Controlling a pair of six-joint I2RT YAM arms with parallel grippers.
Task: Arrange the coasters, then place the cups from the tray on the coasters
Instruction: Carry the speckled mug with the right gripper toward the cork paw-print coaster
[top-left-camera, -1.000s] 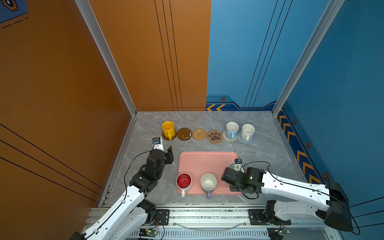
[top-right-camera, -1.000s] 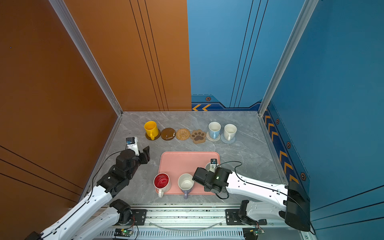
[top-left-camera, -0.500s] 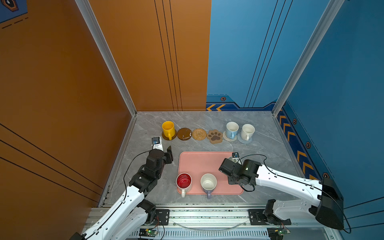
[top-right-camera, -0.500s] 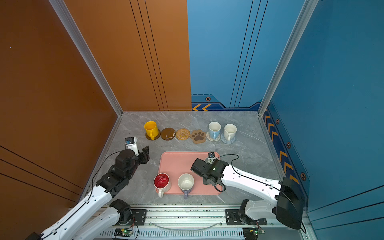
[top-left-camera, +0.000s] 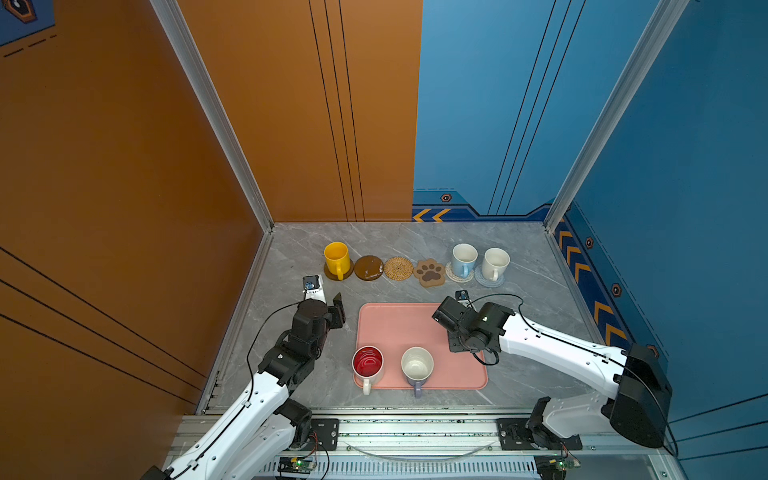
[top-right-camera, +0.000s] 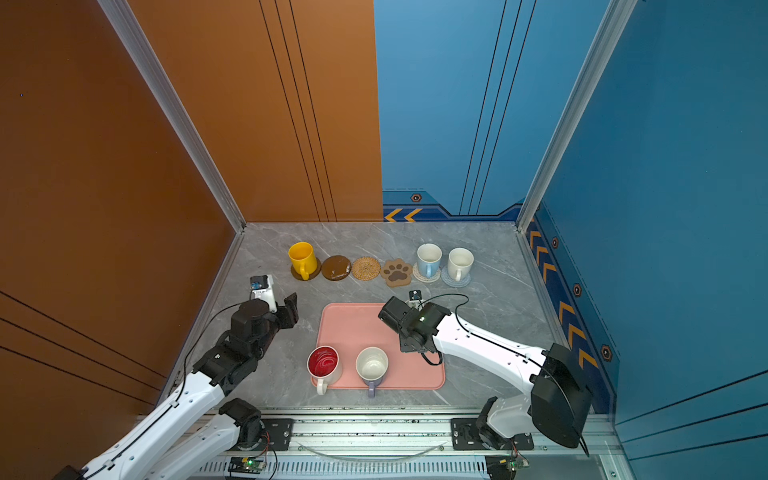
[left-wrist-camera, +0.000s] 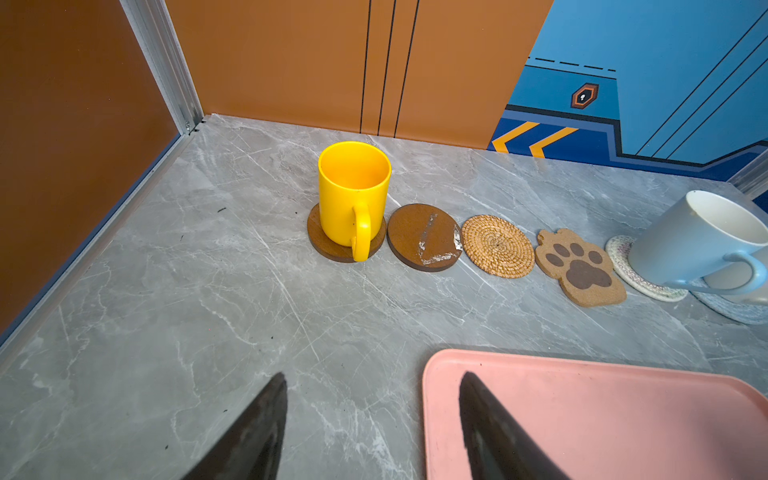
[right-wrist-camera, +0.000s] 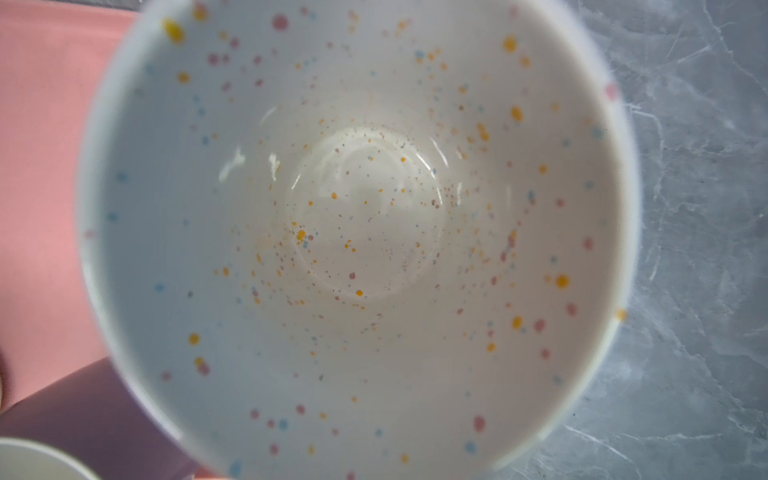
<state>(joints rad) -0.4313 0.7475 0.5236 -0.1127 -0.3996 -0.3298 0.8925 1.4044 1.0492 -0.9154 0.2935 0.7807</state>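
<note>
My left gripper (left-wrist-camera: 374, 376) stands with jaws apart and nothing between them. It hangs above the table (top-left-camera: 536, 291) beside the far left corner of the tray (top-left-camera: 399, 328). In its wrist view one finger overlaps that corner.

Far row, left to right:
- The yellow cup (top-left-camera: 336, 257) stands upright on a dark disc (left-wrist-camera: 318, 241), handle toward the near edge.
- The second dark disc (top-left-camera: 368, 268) is bare and glossy.
- The tan mat (top-left-camera: 398, 268) is bare.
- The paw mat (top-left-camera: 430, 272) is bare.
- The blue cup (top-left-camera: 463, 257) stands on the cream mat (top-left-camera: 453, 275).
- The white cup (top-left-camera: 495, 262) stands on the blue mat (top-left-camera: 488, 283).

Neighbouring coasters touch or nearly touch; I cannot tell which.

Two cups stand along the tray's near edge. The red-lined cup (top-left-camera: 368, 361) is at the left corner and the lavender cup (top-left-camera: 417, 365) is just beside it, not touching. Both are upright, with handles reaching past the near rim.

My right gripper (top-left-camera: 442, 316) sits above the tray's right part. Its fingers show in no view. I judge it closed on the speckled cup (right-wrist-camera: 361, 216), which fills the wrist view from close under the camera, mouth up and empty. There the cup's rim overlaps the lavender cup's side, with tray on one side and table on the other. In both top views the arm hides this cup.
</note>
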